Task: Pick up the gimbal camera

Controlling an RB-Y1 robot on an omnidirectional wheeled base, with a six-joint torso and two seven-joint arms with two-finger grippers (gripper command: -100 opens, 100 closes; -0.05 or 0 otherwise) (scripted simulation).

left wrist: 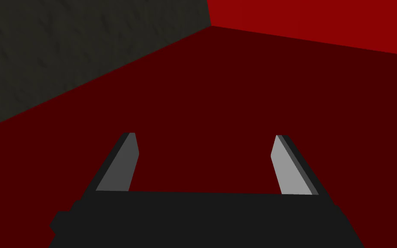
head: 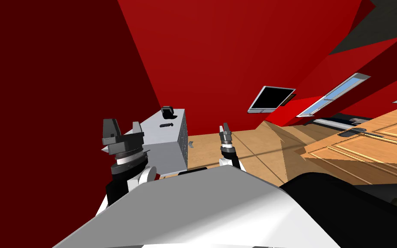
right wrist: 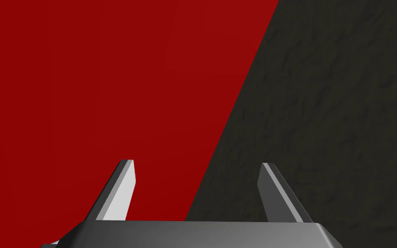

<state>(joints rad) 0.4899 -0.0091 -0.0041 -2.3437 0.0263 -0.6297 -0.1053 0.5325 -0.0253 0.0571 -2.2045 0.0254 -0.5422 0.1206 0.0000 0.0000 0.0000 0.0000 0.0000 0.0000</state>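
Observation:
A grey cabinet point(head: 166, 142) stands against the red wall, ahead and to my left. Two small dark things rest on its top: a blocky upright one point(head: 167, 112) at the far end and a slim one point(head: 166, 125) lying flat nearer to me. Which of them is the gimbal camera I cannot tell. My left gripper point(head: 123, 128) is raised at the cabinet's near left corner, open and holding nothing, short of both dark things. My right gripper point(head: 224, 130) is held up over the floor to the right of the cabinet, open as well. The left gripper point(left wrist: 205, 146) and right gripper point(right wrist: 195, 172) face only wall and ceiling.
Wooden floor point(head: 253, 148) runs to the right of the cabinet. A large wooden panelled piece point(head: 365, 142) lies at the right. A black framed panel point(head: 272, 99) and a window point(head: 334, 92) are on the red walls. The dark red wall point(head: 42, 107) is close on my left.

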